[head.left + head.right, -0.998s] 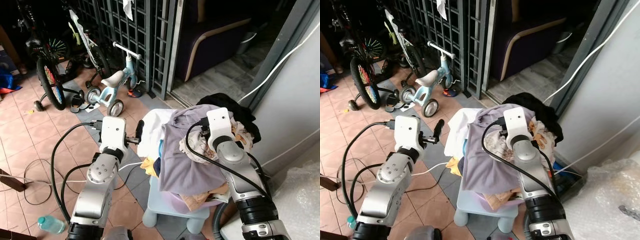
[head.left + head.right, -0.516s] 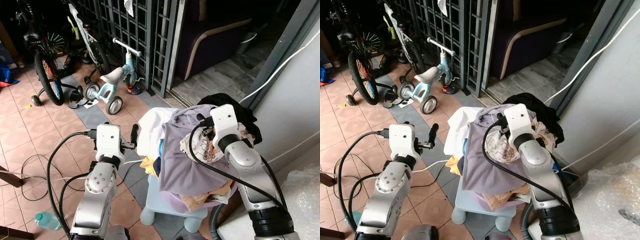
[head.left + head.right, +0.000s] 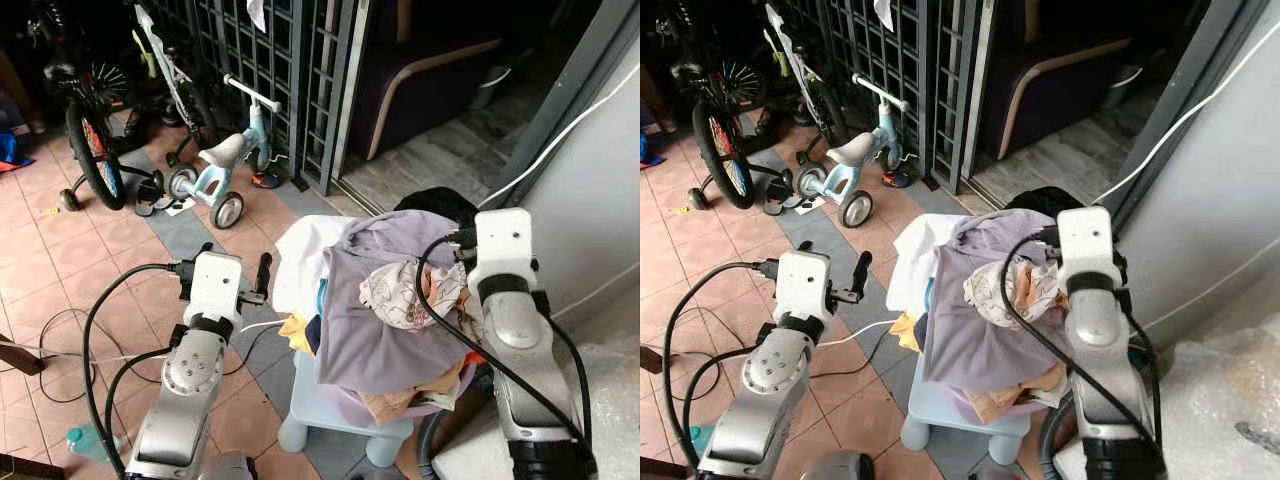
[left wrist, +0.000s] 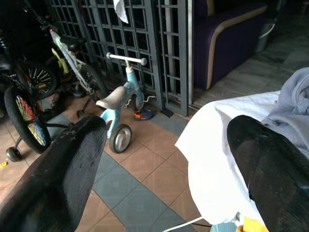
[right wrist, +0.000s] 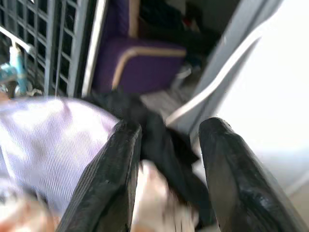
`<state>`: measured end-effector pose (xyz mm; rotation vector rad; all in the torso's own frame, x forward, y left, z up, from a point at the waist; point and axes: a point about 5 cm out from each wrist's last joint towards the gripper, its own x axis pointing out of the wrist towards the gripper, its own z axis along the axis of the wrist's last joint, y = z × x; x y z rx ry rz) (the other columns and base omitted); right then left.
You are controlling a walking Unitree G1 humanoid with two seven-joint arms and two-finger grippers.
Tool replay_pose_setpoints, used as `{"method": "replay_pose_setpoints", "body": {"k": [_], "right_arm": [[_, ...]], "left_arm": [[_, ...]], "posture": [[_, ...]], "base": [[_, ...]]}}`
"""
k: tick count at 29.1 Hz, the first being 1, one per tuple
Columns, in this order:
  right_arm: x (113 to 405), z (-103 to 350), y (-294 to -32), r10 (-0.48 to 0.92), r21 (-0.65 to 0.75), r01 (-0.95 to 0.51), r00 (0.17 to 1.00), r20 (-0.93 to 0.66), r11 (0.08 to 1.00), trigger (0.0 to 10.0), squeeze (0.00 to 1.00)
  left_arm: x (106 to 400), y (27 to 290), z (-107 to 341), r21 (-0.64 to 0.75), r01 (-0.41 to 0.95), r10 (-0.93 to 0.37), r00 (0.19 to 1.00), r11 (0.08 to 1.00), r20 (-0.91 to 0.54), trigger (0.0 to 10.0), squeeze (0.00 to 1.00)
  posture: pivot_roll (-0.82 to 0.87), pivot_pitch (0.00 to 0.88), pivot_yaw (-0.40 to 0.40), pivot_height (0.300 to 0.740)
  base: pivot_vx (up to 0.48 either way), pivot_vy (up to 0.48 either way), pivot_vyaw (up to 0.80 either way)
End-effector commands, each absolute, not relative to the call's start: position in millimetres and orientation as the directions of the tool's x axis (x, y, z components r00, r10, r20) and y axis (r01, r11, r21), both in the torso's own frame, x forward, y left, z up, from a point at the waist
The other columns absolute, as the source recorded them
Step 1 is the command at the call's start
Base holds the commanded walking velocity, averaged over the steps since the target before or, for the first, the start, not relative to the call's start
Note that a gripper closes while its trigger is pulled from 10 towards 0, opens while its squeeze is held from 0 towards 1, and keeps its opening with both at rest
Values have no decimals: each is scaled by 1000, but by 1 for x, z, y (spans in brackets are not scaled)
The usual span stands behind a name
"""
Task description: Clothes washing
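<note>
One heaped laundry basket (image 3: 345, 400) sits on a pale blue stool (image 3: 330, 420), piled with a lavender garment (image 3: 375, 320), a white cloth (image 3: 305, 255), a patterned cloth (image 3: 405, 295) and a black garment (image 3: 435, 203). Left gripper (image 3: 262, 275) hovers just beside the basket's white cloth, fingers apart. Right gripper (image 5: 166, 169) hangs over the black garment at the basket's far side, fingers apart, holding nothing. Beyond the basket stands a small blue balance bike (image 3: 225, 170).

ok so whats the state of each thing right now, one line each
laundry pile: heaped over its basin, spilling past the rim
left pincer: open, beside the white cloth, holding nothing
right pincer: open, above the black garment, holding nothing
blue stool: upright, carrying the basin
balance bike: upright by the metal grille
</note>
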<state>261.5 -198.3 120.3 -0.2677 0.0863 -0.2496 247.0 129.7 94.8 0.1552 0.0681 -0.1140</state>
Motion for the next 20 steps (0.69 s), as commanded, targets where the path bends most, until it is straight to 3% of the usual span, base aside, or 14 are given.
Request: {"method": "replay_pose_setpoints", "body": {"k": [1, 7, 13, 20], "right_arm": [[257, 115, -204, -279, -259, 251, 957, -79, 933, 10000, 0], [245, 91, -200, -223, -219, 183, 960, -172, 958, 10000, 0], [245, 84, -190, -158, -169, 124, 966, -205, 978, 10000, 0], [269, 118, -185, -101, -168, 100, 995, 0, 981, 10000, 0]], "left_arm": [[246, 129, 96, 153, 143, -133, 988, 978, -71, 10000, 0], [251, 120, 86, 166, 187, -171, 980, 968, -106, 10000, 0], [256, 118, 87, 171, 192, -177, 979, 966, -97, 10000, 0], [267, 117, 96, 198, 205, -196, 978, 959, -66, 10000, 0]], "posture": [[-24, 0, 9, 740], [-36, 0, 1, 740], [-43, 0, 8, 740], [-49, 0, 22, 740]], "base": [[0, 0, 0], [0, 0, -69], [0, 0, -773], [0, 0, -671]]}}
